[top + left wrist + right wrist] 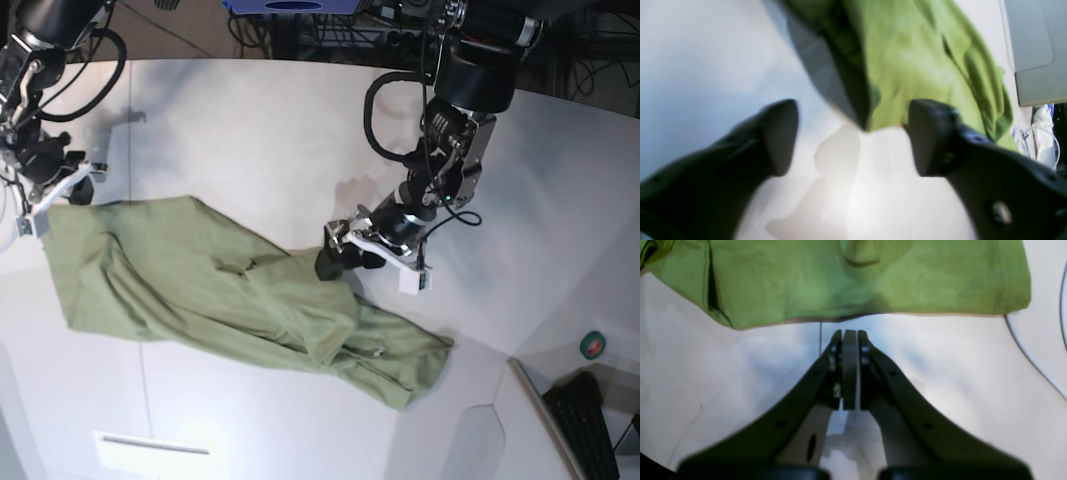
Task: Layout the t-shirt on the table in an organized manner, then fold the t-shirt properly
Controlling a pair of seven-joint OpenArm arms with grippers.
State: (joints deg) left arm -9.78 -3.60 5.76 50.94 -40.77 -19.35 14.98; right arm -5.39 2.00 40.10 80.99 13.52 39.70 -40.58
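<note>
The olive-green t-shirt [230, 295] lies crumpled and slanted across the white table [250, 130], from the left edge toward the lower right. My left gripper [333, 260] is down at the shirt's upper edge near its middle. In the left wrist view my left gripper [853, 133] stands open, its black fingers [933, 136] wide apart, holding nothing, with the t-shirt [913, 60] just beyond the tips. My right gripper [850, 336] is shut, pads pressed together on nothing. It sits just short of the t-shirt [857, 276] hem, at the shirt's left corner in the base view, where my right gripper [62, 192] shows.
A grey panel [1038, 50] and white cables [1040, 136] lie past the shirt in the left wrist view. A cable [1030, 353] curves over the table at the right. A keyboard [590, 425] and a green roll [594, 346] sit at the lower right.
</note>
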